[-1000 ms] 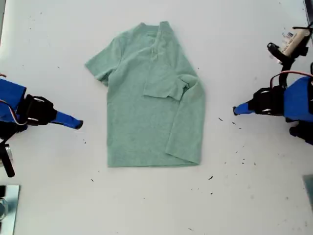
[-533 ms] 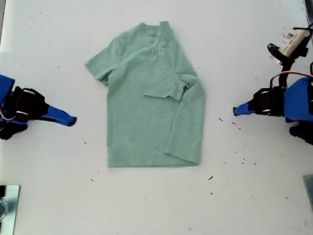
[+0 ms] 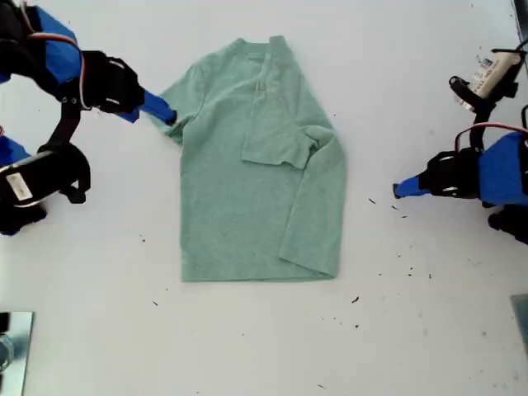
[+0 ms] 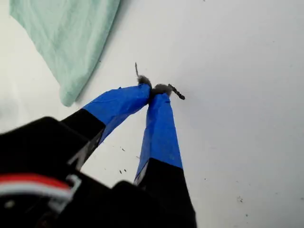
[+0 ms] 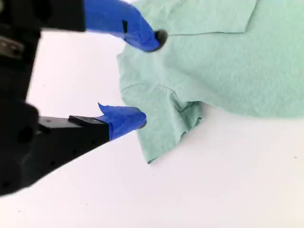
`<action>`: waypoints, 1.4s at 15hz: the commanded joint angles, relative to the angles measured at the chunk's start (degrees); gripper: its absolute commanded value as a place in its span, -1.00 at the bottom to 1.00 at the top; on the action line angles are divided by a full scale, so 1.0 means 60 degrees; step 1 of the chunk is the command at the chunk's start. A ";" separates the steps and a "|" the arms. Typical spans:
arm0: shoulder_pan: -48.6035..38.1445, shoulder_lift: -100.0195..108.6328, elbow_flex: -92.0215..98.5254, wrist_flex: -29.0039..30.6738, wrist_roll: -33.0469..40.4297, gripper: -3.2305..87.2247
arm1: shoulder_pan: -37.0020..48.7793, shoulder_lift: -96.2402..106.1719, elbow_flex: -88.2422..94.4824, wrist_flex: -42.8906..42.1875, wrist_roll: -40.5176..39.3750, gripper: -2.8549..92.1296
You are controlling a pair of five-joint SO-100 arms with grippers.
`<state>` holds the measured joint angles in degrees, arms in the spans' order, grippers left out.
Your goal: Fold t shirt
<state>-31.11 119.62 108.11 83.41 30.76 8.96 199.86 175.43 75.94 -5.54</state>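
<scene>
The pale sage-green t shirt point(image 3: 247, 206) lies flat on the white table point(image 3: 264, 346). Its side at the exterior view's right is folded in, and that sleeve lies over the chest. The other sleeve point(image 3: 169, 103) is spread out at the exterior view's left. My second gripper point(image 3: 162, 111) point(image 5: 149, 78) is open at that sleeve, one finger point(image 5: 137, 31) over the t shirt point(image 5: 228, 71), the other point(image 5: 123, 118) beside the sleeve hem. My first gripper point(image 3: 398, 189) point(image 4: 154, 89) is shut on nothing, low over bare table at the exterior view's right, apart from the t shirt point(image 4: 71, 38).
Small dark specks point(image 3: 408, 268) dot the table between the shirt and the first arm. A shiny object point(image 3: 12, 338) sits at the exterior view's bottom left corner. The first arm's body point(image 3: 503, 169) fills the exterior view's right edge.
The second arm has swung from the middle of the exterior view's left edge up to the spread sleeve, its gripper now open there. The first arm and the shirt have not moved.
</scene>
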 commanded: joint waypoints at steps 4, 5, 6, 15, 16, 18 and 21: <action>-0.2007 -0.0630 -0.0015 -0.0688 0.1069 -0.31 | -0.0146 0.0117 0.0469 0.0000 -0.0161 -0.89; -0.2373 -0.0967 0.0293 -0.1113 0.1274 -0.31 | -0.0176 0.0117 0.0469 0.0000 -0.0161 -0.89; -0.2549 -0.1479 0.0586 -0.1626 0.1392 -0.31 | -0.0249 0.0117 0.0469 0.0000 -0.0161 -0.89; -0.2285 -0.5449 0.1465 -0.4629 0.0908 -0.78 | -0.0483 0.0117 0.0469 0.0000 -0.0044 -0.89; -0.2256 -0.5420 0.1523 -0.4790 0.0938 -0.89 | -0.0469 0.0117 0.0469 0.0000 -0.0088 -0.89; -0.1919 -0.4497 0.1626 -0.5010 0.0879 -0.93 | -0.0469 0.0117 0.0469 0.0000 -0.0073 -0.89; -0.1919 -0.2578 0.1333 -0.4453 0.0820 -0.93 | -0.0483 0.0117 0.0469 0.0000 0.0000 -0.89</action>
<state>-44.30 97.56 118.12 55.37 36.21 6.42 199.86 175.43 75.94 -5.54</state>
